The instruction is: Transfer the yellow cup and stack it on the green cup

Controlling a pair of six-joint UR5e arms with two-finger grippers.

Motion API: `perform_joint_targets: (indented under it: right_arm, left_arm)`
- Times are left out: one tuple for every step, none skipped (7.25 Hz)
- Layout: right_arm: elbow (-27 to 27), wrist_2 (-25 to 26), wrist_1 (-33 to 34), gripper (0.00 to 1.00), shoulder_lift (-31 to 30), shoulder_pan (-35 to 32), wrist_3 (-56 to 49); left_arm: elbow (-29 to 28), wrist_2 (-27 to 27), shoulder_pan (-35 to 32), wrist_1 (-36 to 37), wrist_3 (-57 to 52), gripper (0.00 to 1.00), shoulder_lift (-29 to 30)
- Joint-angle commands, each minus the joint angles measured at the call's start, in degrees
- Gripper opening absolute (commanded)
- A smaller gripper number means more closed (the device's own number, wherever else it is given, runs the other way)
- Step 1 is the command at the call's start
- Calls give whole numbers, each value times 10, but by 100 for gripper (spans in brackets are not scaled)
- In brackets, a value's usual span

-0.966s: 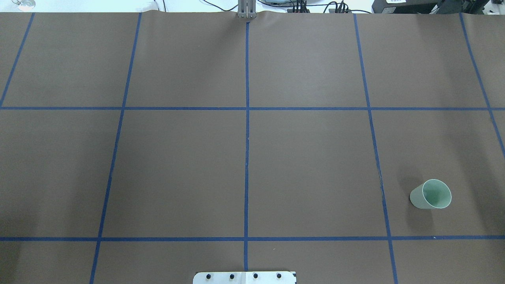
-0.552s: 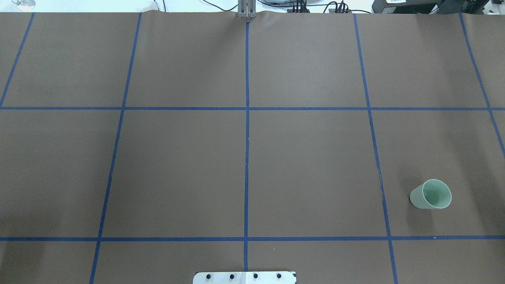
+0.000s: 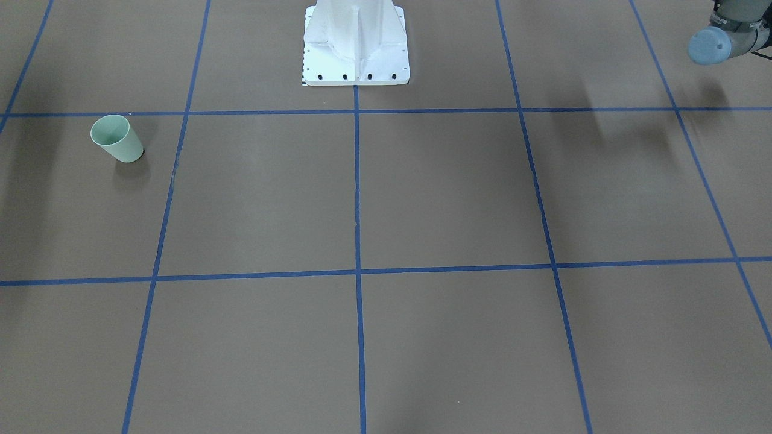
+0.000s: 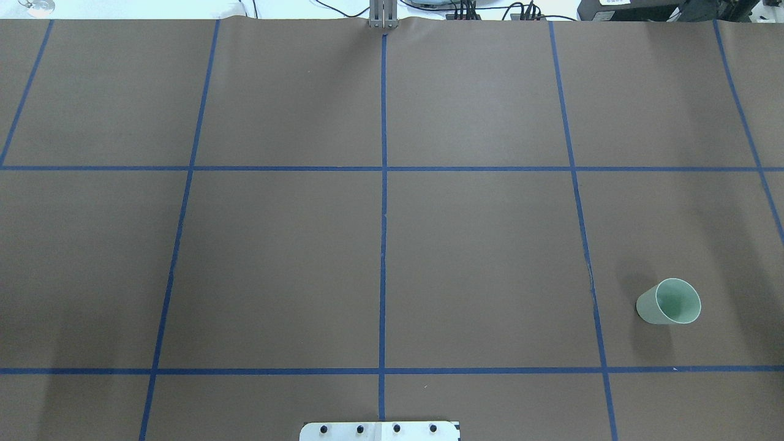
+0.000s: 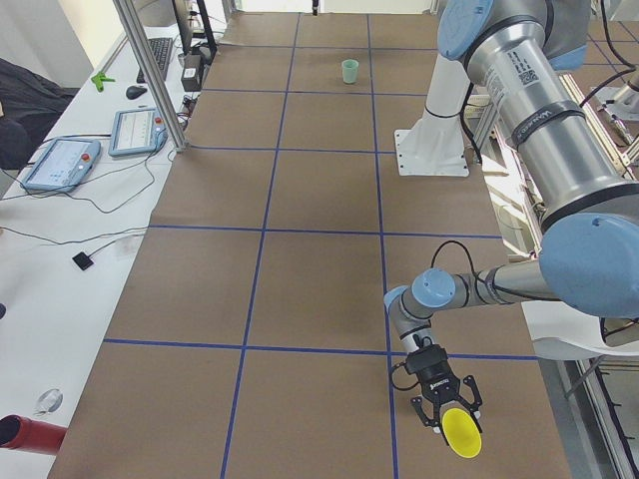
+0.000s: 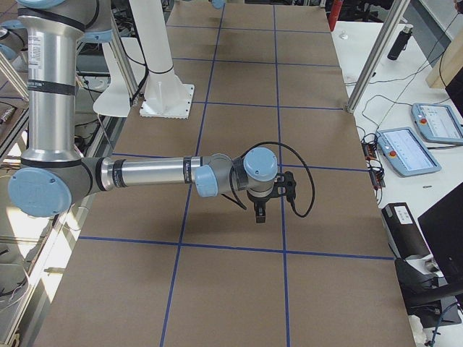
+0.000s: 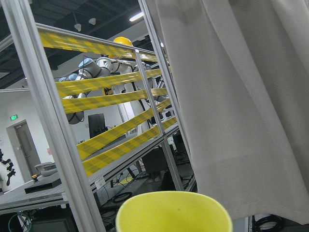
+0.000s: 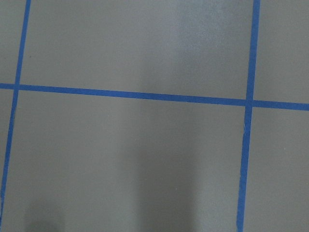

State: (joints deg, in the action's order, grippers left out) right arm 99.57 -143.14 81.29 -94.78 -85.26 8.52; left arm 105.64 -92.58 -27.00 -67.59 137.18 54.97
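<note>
- Well apart from the green cup (image 4: 669, 301), the yellow cup (image 5: 461, 431) sits at the left end effector (image 5: 451, 417); its grip I cannot tell.
- Stacking is not yet done.

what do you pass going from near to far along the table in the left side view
yellow cup at the tip of the near arm → white robot base → green cup at the far end
</note>
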Motion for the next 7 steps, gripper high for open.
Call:
perform_joint_targets:
  right_arm:
    - [-3,2,1,100,5,7,1]
    - [-3,1,2,100,8,7,1]
    - [-2,1,2,100,9,7,1]
    - [-2,1,3,100,13,7,1]
    - [-2,1,3,100,14,8,1]
    - [-5,1,4,100,25,11,4]
    - [-6,1,4,100,26,11,5]
  left_arm:
    - [72,85,-113,25,-128,17,25]
    - [74,132,-185,26,-206,17,76]
    - [73,186,-272,27,-315,17,146]
    - [67,213,-331,26,-410,17,207]
    - [65,215,-339,25,-456,17,241]
    - [61,214,-346,25,-487,15,307]
    - [53,210,-350,24,-509,14,374]
